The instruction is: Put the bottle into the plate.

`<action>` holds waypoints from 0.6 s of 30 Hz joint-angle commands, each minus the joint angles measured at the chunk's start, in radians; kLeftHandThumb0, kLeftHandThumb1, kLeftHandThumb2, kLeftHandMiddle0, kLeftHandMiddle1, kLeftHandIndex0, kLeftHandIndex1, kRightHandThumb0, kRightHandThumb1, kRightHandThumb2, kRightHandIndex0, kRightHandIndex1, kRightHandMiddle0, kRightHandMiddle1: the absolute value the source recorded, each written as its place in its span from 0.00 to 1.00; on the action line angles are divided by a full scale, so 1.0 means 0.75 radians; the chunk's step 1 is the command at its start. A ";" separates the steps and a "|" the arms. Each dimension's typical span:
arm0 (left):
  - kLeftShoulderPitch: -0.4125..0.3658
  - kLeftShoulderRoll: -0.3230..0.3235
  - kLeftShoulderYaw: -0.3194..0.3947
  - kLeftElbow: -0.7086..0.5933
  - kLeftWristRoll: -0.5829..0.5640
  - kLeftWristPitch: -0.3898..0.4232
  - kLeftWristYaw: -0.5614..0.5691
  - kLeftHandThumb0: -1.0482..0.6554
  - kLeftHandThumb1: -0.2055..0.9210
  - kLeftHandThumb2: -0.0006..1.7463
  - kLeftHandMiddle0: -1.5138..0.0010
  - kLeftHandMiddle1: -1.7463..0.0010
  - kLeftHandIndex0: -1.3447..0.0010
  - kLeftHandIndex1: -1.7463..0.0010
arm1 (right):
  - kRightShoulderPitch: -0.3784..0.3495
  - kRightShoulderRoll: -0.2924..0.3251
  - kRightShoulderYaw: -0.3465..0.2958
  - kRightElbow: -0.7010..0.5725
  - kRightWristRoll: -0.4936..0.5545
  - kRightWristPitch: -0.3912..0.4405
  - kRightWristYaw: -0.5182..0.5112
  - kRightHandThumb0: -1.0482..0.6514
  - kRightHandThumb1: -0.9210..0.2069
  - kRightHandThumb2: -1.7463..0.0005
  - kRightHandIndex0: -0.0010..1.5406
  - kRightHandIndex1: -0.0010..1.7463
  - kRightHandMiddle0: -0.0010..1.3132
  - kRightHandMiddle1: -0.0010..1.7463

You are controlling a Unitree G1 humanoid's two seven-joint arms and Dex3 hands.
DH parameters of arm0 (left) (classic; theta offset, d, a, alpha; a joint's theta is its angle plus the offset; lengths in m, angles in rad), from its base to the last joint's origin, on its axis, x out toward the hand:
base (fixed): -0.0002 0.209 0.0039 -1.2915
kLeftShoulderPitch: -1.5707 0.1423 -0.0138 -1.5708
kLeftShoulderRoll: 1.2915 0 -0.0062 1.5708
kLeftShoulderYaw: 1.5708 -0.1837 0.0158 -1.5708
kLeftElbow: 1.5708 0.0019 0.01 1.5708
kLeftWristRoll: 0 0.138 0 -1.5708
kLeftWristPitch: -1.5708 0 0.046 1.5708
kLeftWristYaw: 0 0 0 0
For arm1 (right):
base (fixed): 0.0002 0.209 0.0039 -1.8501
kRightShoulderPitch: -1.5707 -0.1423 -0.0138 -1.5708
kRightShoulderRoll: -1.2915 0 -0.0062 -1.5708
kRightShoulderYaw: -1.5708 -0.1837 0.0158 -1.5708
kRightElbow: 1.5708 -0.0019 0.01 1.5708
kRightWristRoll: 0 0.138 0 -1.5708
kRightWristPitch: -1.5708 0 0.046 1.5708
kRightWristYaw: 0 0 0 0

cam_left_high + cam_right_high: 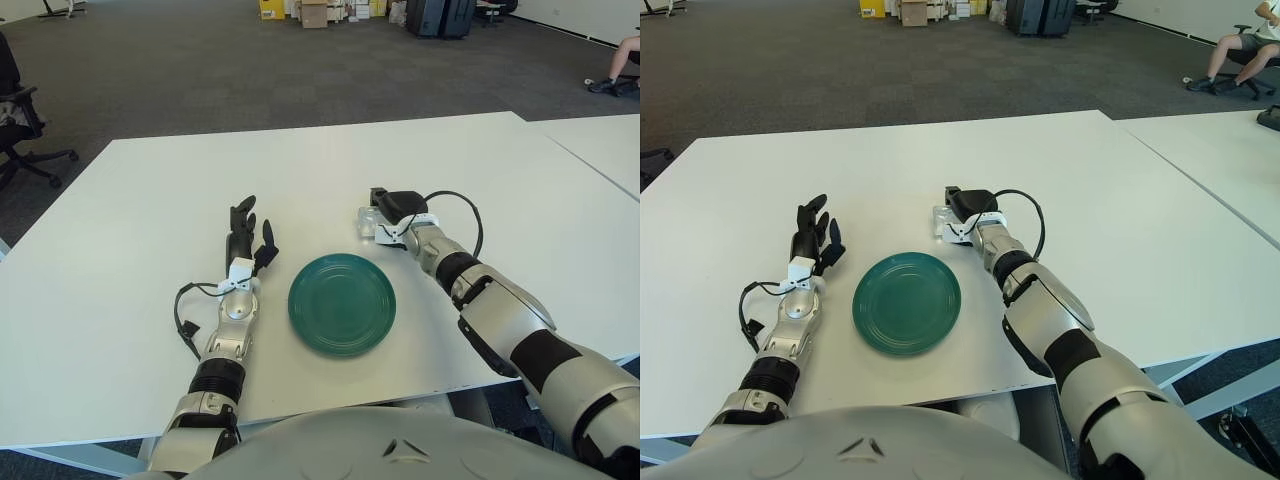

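A dark green plate (pixel 342 303) lies on the white table (pixel 120 230) near its front edge. A small clear bottle (pixel 368 224) stands just behind the plate's far right rim. My right hand (pixel 389 212) is at the bottle, fingers curled around it from the right. My left hand (pixel 247 233) shows left of the plate with its fingers stretched out and holds nothing.
A second white table (pixel 600 140) adjoins on the right. An office chair (pixel 20 130) stands on the floor at the left. Boxes and dark cases (pixel 440 15) stand far back, and a seated person's legs (pixel 1230 55) show at the far right.
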 commanded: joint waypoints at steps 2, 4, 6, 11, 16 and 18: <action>-0.013 0.013 0.009 0.003 -0.012 -0.007 -0.009 0.18 1.00 0.49 0.76 1.00 1.00 0.55 | -0.003 -0.020 -0.015 0.003 0.010 -0.009 -0.017 0.61 0.74 0.11 0.52 0.93 0.45 1.00; -0.012 0.014 0.010 0.003 -0.013 -0.006 -0.010 0.18 1.00 0.49 0.76 1.00 1.00 0.55 | -0.001 -0.024 -0.021 0.000 0.013 -0.019 -0.029 0.61 0.74 0.11 0.52 0.93 0.45 1.00; -0.013 0.015 0.010 0.004 -0.013 -0.006 -0.011 0.18 1.00 0.49 0.76 1.00 1.00 0.55 | 0.000 -0.029 -0.028 -0.004 0.017 -0.030 -0.042 0.61 0.74 0.11 0.53 0.93 0.44 1.00; -0.022 0.020 0.009 0.026 -0.013 -0.021 -0.008 0.18 1.00 0.49 0.76 1.00 1.00 0.55 | -0.033 -0.057 -0.077 -0.028 0.047 -0.077 -0.067 0.62 0.75 0.10 0.53 0.95 0.43 1.00; -0.026 0.023 0.011 0.034 -0.016 -0.029 -0.011 0.18 1.00 0.49 0.76 1.00 1.00 0.55 | -0.048 -0.075 -0.107 -0.057 0.064 -0.122 -0.079 0.62 0.75 0.10 0.53 0.96 0.43 1.00; -0.026 0.025 0.011 0.036 -0.017 -0.032 -0.013 0.18 1.00 0.49 0.76 1.00 1.00 0.55 | -0.052 -0.089 -0.123 -0.089 0.075 -0.152 -0.086 0.62 0.75 0.09 0.53 0.97 0.43 1.00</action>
